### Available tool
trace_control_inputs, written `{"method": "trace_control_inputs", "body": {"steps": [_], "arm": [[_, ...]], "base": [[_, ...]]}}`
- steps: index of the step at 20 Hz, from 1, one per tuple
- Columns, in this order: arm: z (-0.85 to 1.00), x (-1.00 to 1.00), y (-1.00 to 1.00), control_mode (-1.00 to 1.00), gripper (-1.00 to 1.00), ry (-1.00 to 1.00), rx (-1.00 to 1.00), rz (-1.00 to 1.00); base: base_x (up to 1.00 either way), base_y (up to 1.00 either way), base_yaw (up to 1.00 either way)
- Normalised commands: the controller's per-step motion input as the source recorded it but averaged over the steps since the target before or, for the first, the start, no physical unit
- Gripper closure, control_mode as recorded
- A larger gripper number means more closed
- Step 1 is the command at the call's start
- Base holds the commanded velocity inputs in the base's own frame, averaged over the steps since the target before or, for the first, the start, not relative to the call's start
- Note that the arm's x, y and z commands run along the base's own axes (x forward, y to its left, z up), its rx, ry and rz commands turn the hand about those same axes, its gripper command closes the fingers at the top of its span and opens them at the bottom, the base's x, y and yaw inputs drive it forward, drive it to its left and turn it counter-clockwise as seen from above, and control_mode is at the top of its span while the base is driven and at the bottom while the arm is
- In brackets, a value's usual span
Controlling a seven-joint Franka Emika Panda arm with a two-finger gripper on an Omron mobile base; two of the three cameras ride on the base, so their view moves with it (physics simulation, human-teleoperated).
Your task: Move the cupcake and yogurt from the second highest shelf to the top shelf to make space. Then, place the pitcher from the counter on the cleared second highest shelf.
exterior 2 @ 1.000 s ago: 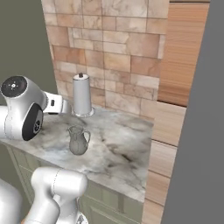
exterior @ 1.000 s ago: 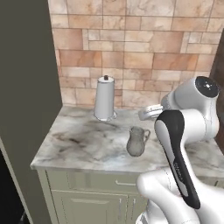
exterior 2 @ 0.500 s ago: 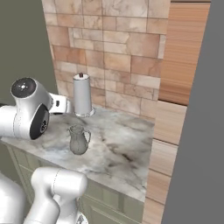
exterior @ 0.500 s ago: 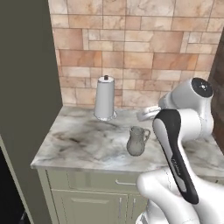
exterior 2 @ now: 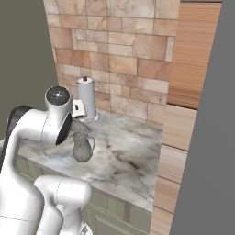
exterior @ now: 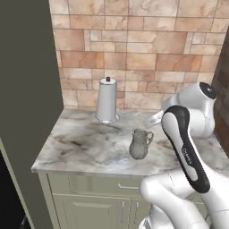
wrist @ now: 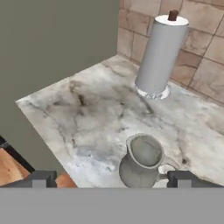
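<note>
You've got a white cylinder with a dark knob on top, upright on a round clear base, likely a paper towel holder. It sits close to the brick backsplash. Dark grey panel on the left, wood panelling on the right.

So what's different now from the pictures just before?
Just the arm shifted: its round joint slid clearly to the right in the right base view, toward the jug. The gripper hangs over the jug with its jaws wide apart; nothing was grabbed or let go. The jug and the tall white roll stayed put on the counter.
</note>
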Motion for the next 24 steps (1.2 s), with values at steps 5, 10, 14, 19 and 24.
{"method": "trace_control_inputs", "body": {"steps": [5,10,14,19,24], "arm": [[-0.24,0.41,-0.21,-1.0,-1.0,0.02,-0.05,0.33],[-0.34,0.35,-0.27,-1.0,-1.0,0.02,-0.04,0.31],[-0.31,0.27,-0.23,-1.0,-1.0,0.0,0.0,0.26],[-0.25,0.23,-0.16,-1.0,-1.0,0.0,-0.01,0.22],[-0.17,0.16,0.0,-1.0,-1.0,0.0,-0.01,0.1]], "base": [[0.0,0.0,0.0],[0.0,0.0,0.0],[0.0,0.0,0.0],[0.0,0.0,0.0],[0.0,0.0,0.0]]}}
